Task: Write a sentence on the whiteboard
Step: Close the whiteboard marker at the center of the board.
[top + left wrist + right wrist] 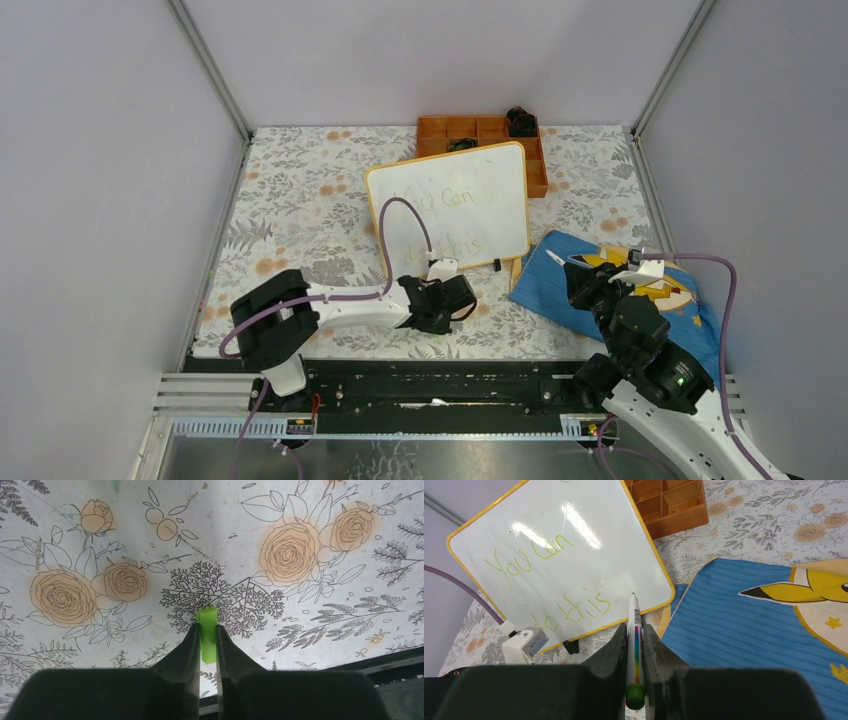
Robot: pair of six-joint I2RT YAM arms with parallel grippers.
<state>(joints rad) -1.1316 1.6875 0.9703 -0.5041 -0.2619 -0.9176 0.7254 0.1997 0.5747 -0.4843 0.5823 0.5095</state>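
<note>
The whiteboard (500, 215), white with an orange-yellow frame, lies tilted at mid table. The sentence (526, 565) reads "You can do this" in faint green, in two lines. My right gripper (634, 630) hovers over the blue cloth, just right of the board's near corner. It is shut on a white marker (634, 642) with a rainbow stripe, whose bare tip points at the board's lower edge. My left gripper (207, 627) is low over the floral tablecloth in front of the board. It is shut on a short green cap (207, 635).
An orange compartment tray (432, 128) stands behind the board, with a black item (521, 122) at its right end. A blue cartoon-print cloth (545, 280) lies at the right under my right arm. A purple cable (400, 215) arches over the board's left part.
</note>
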